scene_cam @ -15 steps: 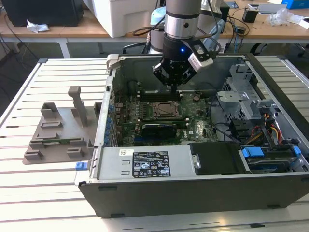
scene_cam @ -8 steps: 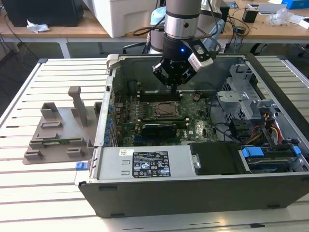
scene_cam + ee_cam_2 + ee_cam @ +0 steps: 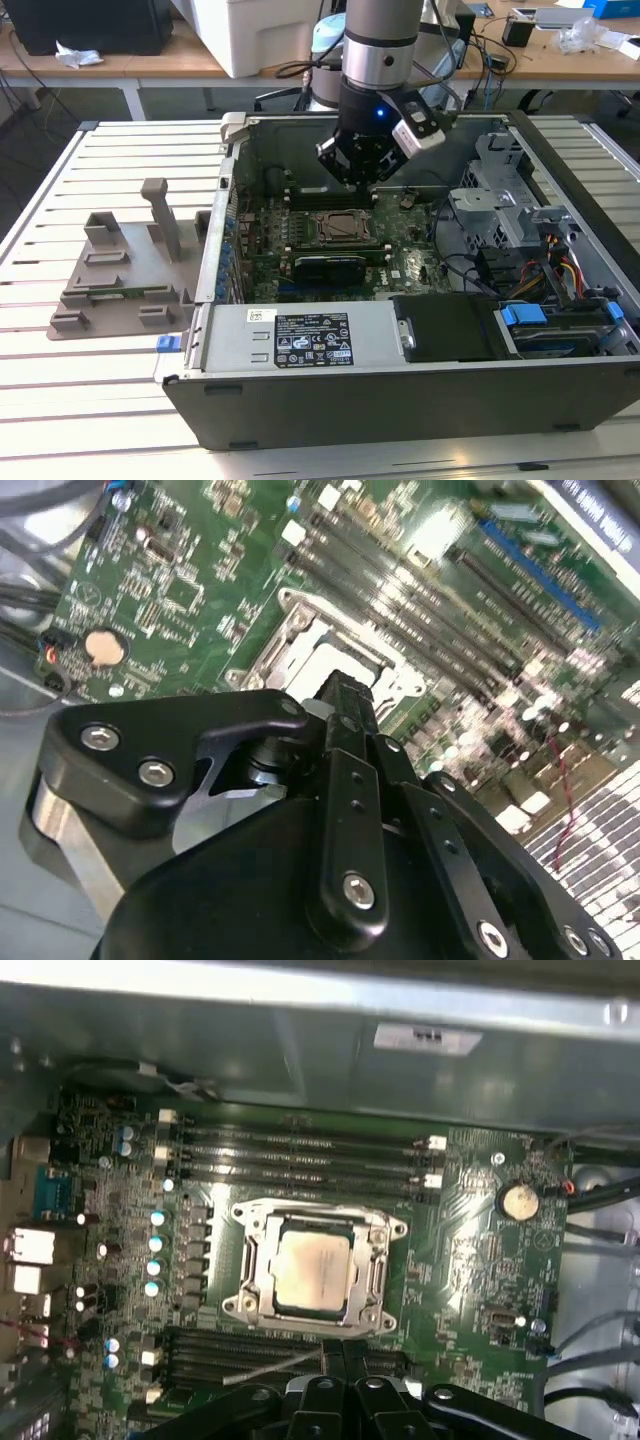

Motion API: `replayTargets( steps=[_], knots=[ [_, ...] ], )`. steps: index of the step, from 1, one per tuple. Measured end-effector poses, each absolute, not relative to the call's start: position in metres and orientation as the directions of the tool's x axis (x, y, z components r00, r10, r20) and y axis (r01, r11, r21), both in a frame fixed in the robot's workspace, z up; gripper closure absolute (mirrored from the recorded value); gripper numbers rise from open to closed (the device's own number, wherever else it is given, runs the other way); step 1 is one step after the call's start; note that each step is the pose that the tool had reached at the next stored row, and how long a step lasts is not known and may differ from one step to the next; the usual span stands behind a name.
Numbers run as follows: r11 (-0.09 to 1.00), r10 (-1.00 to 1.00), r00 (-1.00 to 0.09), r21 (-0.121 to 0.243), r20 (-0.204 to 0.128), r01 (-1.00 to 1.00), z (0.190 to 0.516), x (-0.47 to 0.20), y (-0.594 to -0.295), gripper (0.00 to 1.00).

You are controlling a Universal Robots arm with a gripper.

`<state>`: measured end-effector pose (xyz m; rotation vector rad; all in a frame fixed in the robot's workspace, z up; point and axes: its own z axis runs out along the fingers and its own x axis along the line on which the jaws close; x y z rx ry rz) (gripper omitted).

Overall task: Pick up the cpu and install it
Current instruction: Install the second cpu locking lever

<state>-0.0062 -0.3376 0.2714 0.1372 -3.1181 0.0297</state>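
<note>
Scene: an open computer case (image 3: 420,395) lies on a slatted table (image 3: 110,385), its green motherboard (image 3: 480,1250) exposed.
Cpu: the cpu (image 3: 312,1269) sits flat inside the metal-framed socket (image 3: 385,1265) at the board's centre, silvery top facing up, edges square with the frame.
Pincer: the black pincer (image 3: 362,172) hangs inside the case above the board, holding nothing; its fingers (image 3: 345,1355) appear pressed together.
Relation: the cpu lies just beyond the fingertips, almost directly below; in the exterior view the pincer hovers slightly behind the socket.
</note>
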Motion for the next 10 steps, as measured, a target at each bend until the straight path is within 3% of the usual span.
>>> replayTargets(
  steps=[2, 9, 10],
  knots=[
    [0.996, -0.088, -0.996, 0.002, 0.019, -0.088, 0.27, -0.006, -0.346, 0.89],
    [0.987, -0.09, -0.996, 0.132, 0.008, -0.088, 0.27, -0.006, -0.355, 0.89],
    [0.987, -0.09, -0.996, 0.131, 0.008, -0.088, 0.269, -0.006, -0.355, 0.89]
  ],
)
